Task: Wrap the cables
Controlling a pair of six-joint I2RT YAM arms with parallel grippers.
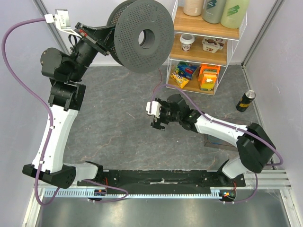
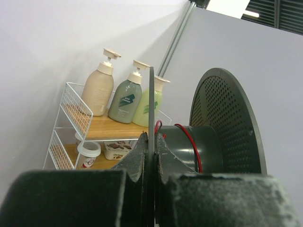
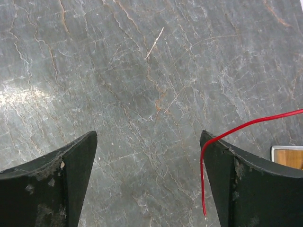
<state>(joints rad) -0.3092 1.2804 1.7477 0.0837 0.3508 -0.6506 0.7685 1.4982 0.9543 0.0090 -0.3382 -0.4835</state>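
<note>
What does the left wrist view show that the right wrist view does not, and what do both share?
Only the left wrist view: the left end effector clamped on one disc of the spool, the red cable wound on its core, and a shelf with three pump bottles. Only the right wrist view: the right end effector open above the grey table, with a loose stretch of cable crossing one finger. Both: the red cable.

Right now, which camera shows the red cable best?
Right wrist: the red cable runs sharp across the table and bends down at one tool finger. Left wrist shows a loop on the spool hub; top view, barely a thread.
</note>
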